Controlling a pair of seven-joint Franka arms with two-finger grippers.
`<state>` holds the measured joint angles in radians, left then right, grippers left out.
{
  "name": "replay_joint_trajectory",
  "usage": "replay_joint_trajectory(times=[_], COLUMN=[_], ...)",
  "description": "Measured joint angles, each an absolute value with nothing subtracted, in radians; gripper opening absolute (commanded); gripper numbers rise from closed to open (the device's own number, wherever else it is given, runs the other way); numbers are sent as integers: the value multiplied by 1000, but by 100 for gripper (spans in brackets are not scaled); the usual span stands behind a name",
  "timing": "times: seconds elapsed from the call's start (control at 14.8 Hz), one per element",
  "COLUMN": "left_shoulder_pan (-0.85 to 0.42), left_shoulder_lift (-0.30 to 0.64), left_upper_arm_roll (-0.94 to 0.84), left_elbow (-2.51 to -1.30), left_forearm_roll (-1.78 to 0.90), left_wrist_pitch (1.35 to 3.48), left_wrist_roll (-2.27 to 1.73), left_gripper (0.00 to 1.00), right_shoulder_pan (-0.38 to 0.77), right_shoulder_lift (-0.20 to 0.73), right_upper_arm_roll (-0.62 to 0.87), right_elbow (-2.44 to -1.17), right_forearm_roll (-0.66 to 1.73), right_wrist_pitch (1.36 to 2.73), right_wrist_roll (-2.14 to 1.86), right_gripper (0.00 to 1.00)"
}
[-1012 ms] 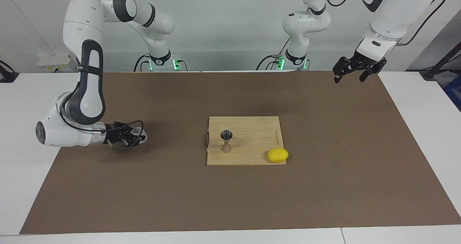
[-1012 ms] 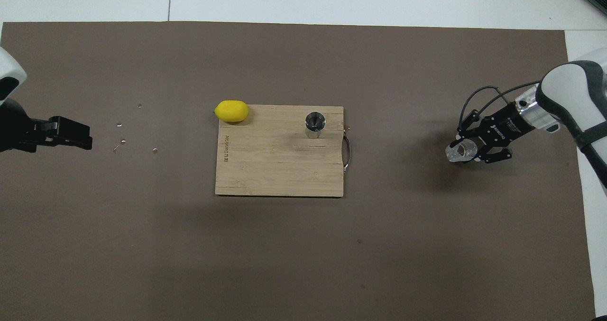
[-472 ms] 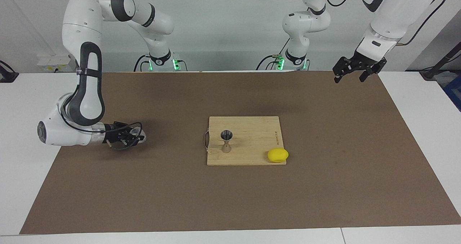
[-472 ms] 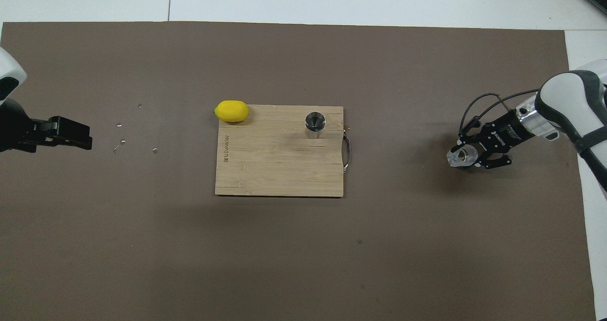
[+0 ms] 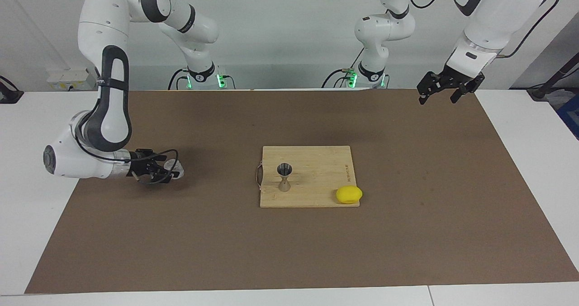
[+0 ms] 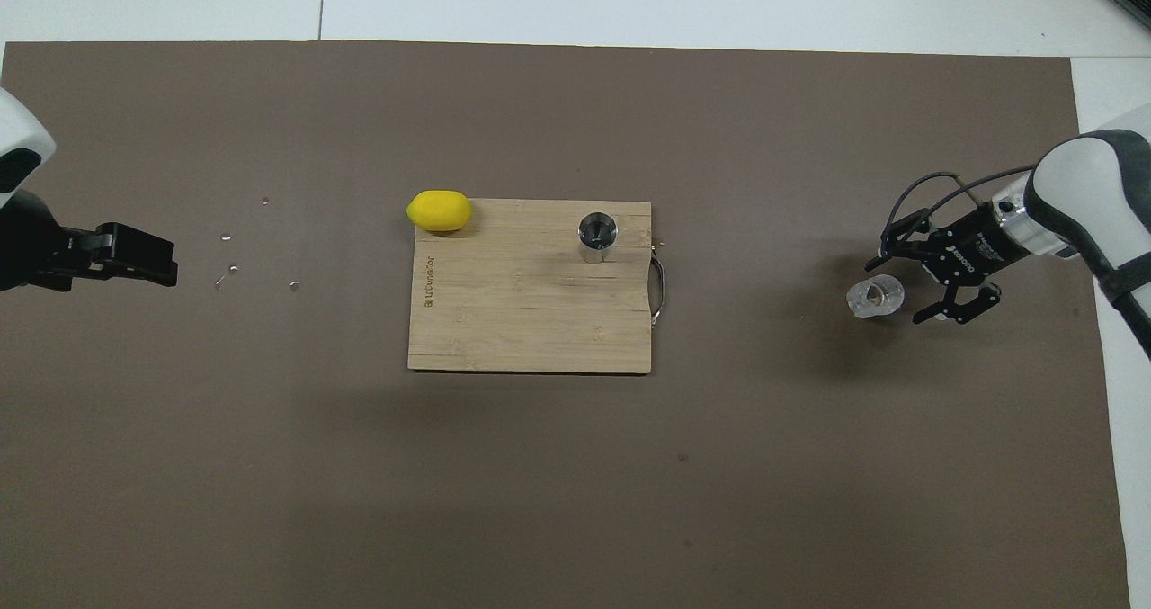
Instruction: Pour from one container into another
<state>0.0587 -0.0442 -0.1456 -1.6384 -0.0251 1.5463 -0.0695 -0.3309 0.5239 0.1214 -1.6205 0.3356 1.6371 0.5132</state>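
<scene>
The small clear glass cup (image 6: 874, 296) rests on the brown mat toward the right arm's end of the table; it also shows in the facing view (image 5: 175, 165). My right gripper (image 6: 901, 289) is open and low over the mat, with the cup just off its fingertips and free of them. The steel jigger (image 5: 284, 177) stands upright on the wooden board (image 5: 319, 161), near the board's handle end; the overhead view looks down into its open top (image 6: 597, 233). My left gripper (image 5: 438, 96) is open and empty, waiting high over the mat at the left arm's end.
A yellow lemon (image 5: 348, 194) sits at the board's corner farthest from the robots, toward the left arm's end. The board (image 6: 521, 321) has a metal handle (image 6: 659, 290) on its right-arm side. Small bits (image 6: 232, 269) lie on the mat under the left gripper (image 6: 157, 263).
My right gripper, shut on the cup a second ago, lowered it to the mat, opened, and drew back a little from it. The left arm barely moved.
</scene>
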Motion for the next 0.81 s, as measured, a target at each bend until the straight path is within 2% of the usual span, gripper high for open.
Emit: replay_joint_trajectory(times=[0.54, 0.81], left_shoulder_pan=[58, 6], left_shoulder_lift=[-45, -45], left_upper_arm_roll=[-148, -164], left_elbow=[-1662, -1666], left_forearm_roll=[-31, -78], left_wrist_pitch=[1625, 1685], left_wrist_roll=[-86, -236], left_gripper=[100, 100], right_shoulder_pan=[-321, -221], right_shoulder_lift=[434, 364], right_upper_arm_roll=[123, 126], right_elbow=[-1624, -1623], right_forearm_roll=[251, 133], right_wrist_pitch=[1773, 1796], right_wrist_roll=[513, 513], right_gripper=[100, 100])
